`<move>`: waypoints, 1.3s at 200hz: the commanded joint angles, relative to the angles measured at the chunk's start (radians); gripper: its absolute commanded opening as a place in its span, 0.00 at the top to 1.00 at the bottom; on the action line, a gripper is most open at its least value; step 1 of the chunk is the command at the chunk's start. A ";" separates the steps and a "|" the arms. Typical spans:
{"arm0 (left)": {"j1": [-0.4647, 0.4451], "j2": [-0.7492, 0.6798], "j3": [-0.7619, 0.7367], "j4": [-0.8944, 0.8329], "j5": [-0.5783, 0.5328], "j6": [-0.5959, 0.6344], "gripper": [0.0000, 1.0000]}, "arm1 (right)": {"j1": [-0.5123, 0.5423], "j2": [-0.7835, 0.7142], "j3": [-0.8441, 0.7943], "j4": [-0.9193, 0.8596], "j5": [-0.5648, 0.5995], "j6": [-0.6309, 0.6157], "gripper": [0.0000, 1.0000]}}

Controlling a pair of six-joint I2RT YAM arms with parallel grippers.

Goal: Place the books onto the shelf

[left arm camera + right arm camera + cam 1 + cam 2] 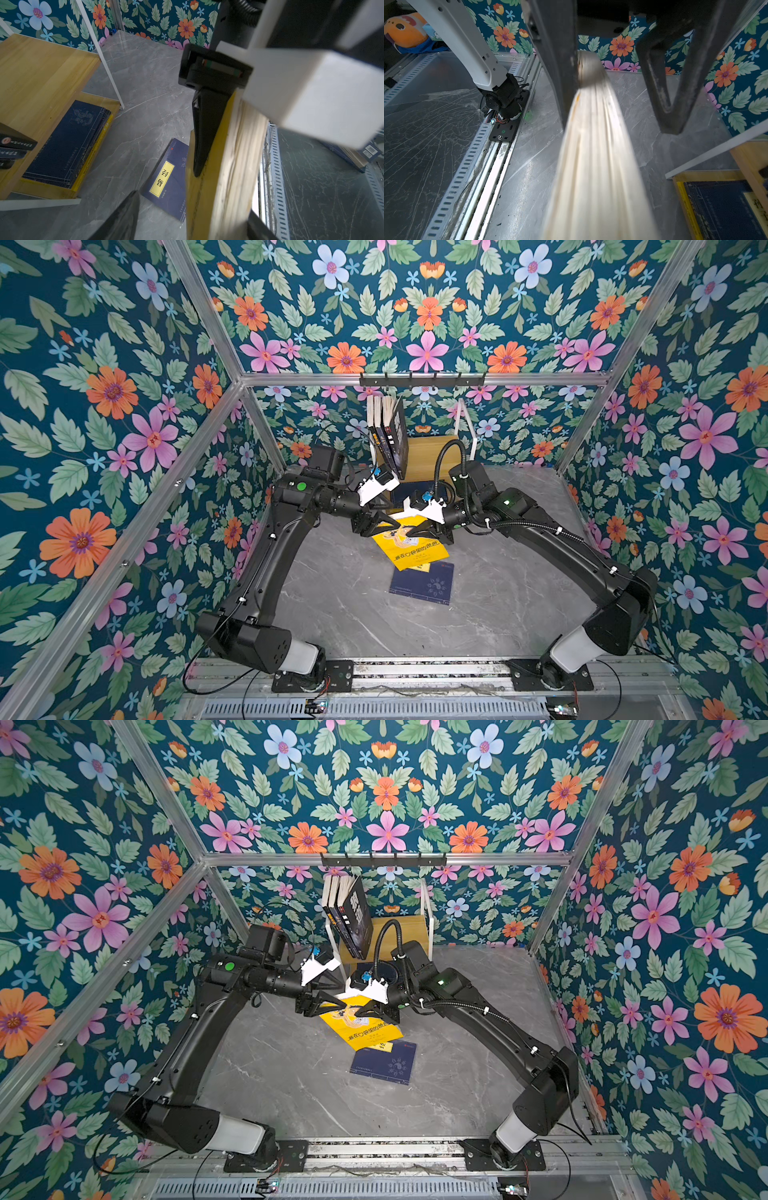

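On the shelf (pixel 430 458) several books (pixel 388 429) already stand (more lie flat below), while the right jaws pinch a yellow book (pixel 409 549) above the table (pixel 332 614), the left jaws open around it, and a navy book (pixel 424 585) lies unshelved.

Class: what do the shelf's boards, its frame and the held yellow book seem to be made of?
The shelf boards look like light wood, matt, with visible grain; possibly veneer. The frame is thin white rod, probably painted metal. The yellow book is paper: smooth printed cover, cream page edges.
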 commanded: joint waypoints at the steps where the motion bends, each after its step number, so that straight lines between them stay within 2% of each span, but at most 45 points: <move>1: 0.000 -0.009 -0.043 0.070 0.041 -0.053 0.45 | 0.001 -0.007 0.005 0.029 -0.053 -0.018 1.00; 11: -0.004 -0.008 -0.064 0.078 0.085 -0.060 0.59 | 0.003 -0.009 -0.007 0.037 -0.052 -0.017 1.00; 28: -0.006 -0.008 -0.070 0.093 0.117 -0.090 0.94 | 0.003 -0.023 -0.040 0.071 -0.031 0.007 1.00; 32: -0.005 -0.012 -0.071 0.095 0.119 -0.092 1.00 | 0.003 -0.028 -0.050 0.081 -0.024 0.012 1.00; 35: -0.005 -0.017 -0.071 0.098 0.119 -0.093 1.00 | 0.003 -0.032 -0.058 0.088 -0.019 0.015 1.00; 37: -0.004 -0.018 -0.073 0.098 0.119 -0.092 1.00 | 0.003 -0.034 -0.061 0.093 -0.014 0.016 0.97; 47: -0.004 -0.028 -0.082 0.102 0.118 -0.087 1.00 | 0.003 -0.051 -0.089 0.111 0.013 0.019 0.72; 53: -0.004 -0.030 -0.085 0.102 0.116 -0.085 1.00 | 0.003 -0.061 -0.106 0.128 0.040 0.028 0.62; 69: 0.003 -0.038 -0.101 0.117 0.097 -0.096 1.00 | 0.003 -0.093 -0.158 0.182 0.109 0.053 0.51; 90: 0.021 -0.058 -0.130 0.168 0.071 -0.170 1.00 | 0.003 -0.153 -0.249 0.279 0.203 0.105 0.40; 107: 0.035 -0.077 -0.174 0.215 0.062 -0.226 1.00 | 0.004 -0.209 -0.336 0.366 0.296 0.137 0.36; 139: 0.106 -0.126 -0.278 0.404 0.000 -0.489 1.00 | 0.016 -0.284 -0.448 0.472 0.535 0.252 0.33; 175: 0.149 -0.171 -0.368 0.509 -0.026 -0.681 1.00 | 0.109 -0.317 -0.513 0.537 0.737 0.265 0.32; 225: 0.248 -0.214 -0.500 0.725 -0.042 -1.080 1.00 | 0.288 -0.227 -0.456 0.556 0.988 0.279 0.31; 260: 0.283 -0.218 -0.543 0.796 -0.037 -1.165 1.00 | 0.385 -0.106 -0.393 0.592 1.168 0.283 0.29</move>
